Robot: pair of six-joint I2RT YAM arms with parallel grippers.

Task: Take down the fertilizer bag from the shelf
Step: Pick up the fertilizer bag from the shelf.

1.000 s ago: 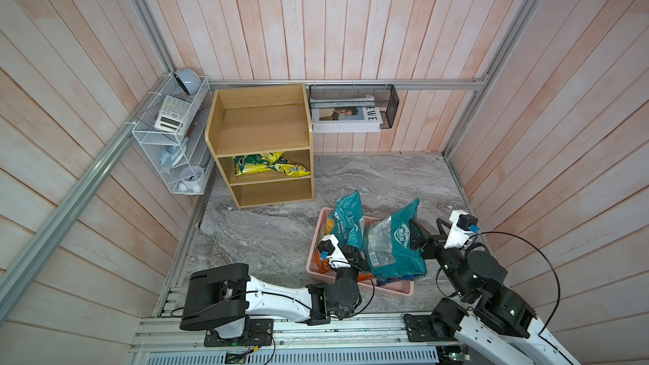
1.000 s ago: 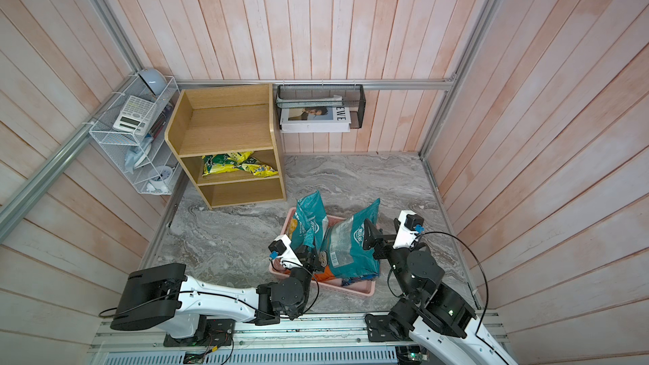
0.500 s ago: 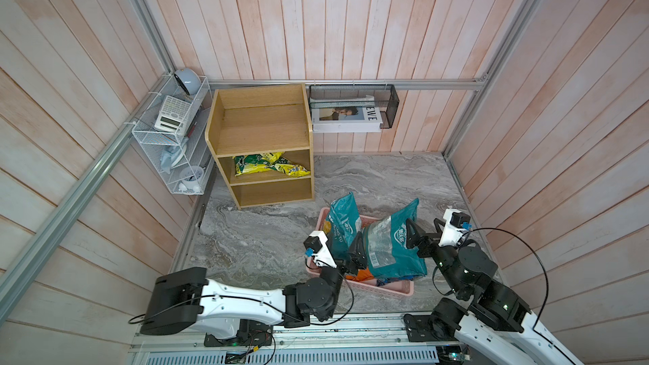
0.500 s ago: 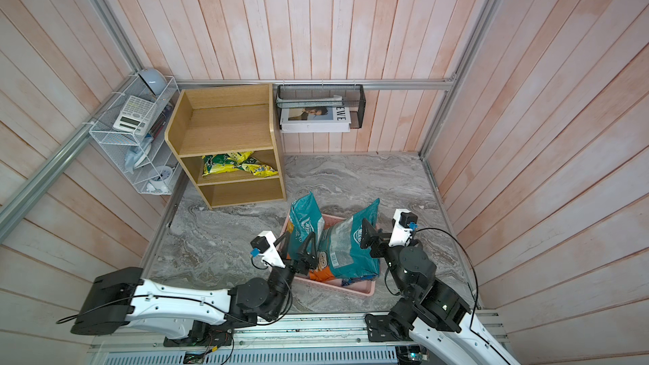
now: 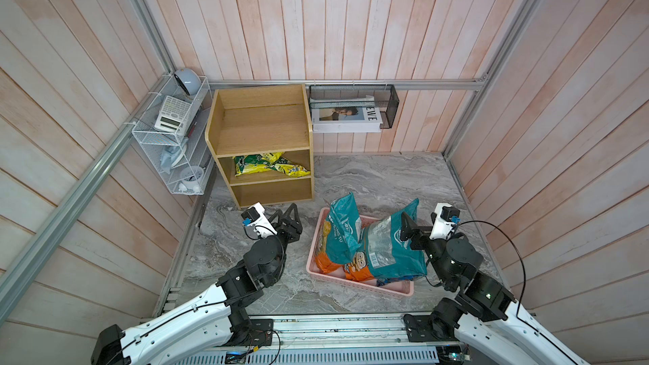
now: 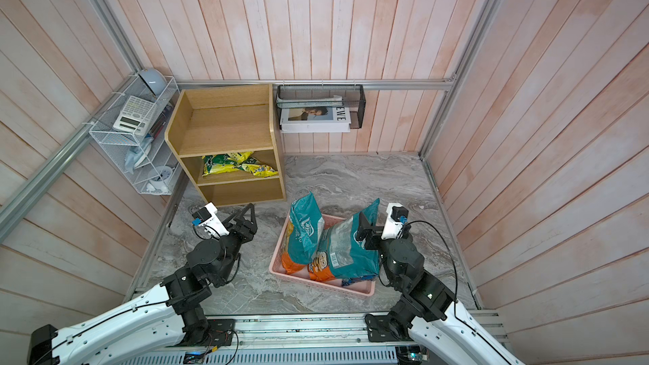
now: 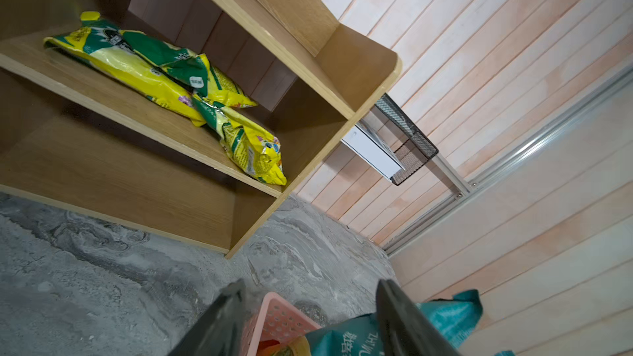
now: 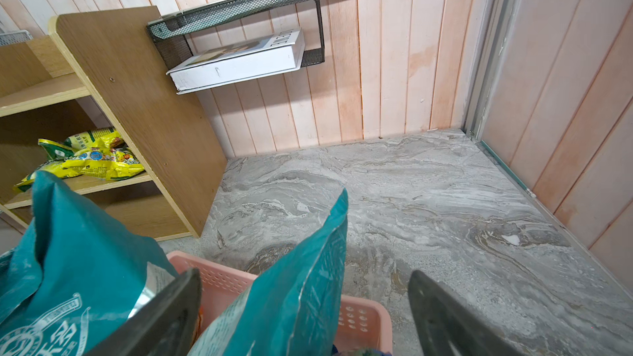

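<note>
The yellow-and-green fertilizer bag (image 7: 137, 63) lies flat on the middle tier of the shelf (image 5: 260, 128). A second yellow pack (image 7: 250, 148) overlaps its end and reaches the tier's front edge by the shelf's right wall. The shelf stands at the rear left corner of the grey marbled worktop (image 5: 368, 177).

Just in front of the bottom tier hangs the left hand (image 5: 284, 210), its fingers partly spread with nothing between them.

Near the worktop's front edge, right of centre, sits a pink basket (image 5: 397, 289) with two teal bags (image 5: 342, 229) standing in it. The right hand (image 5: 407, 229) is at the basket's right side, fingers spread wide. The nearer bag's top corner rises in the gap, unpinched; whether it touches a finger I cannot tell.

A white wire rack (image 5: 168, 142) hangs on the wall left of the shelf. To the shelf's right, a black mesh basket (image 5: 391, 107) holds a white book (image 5: 346, 122).
</note>
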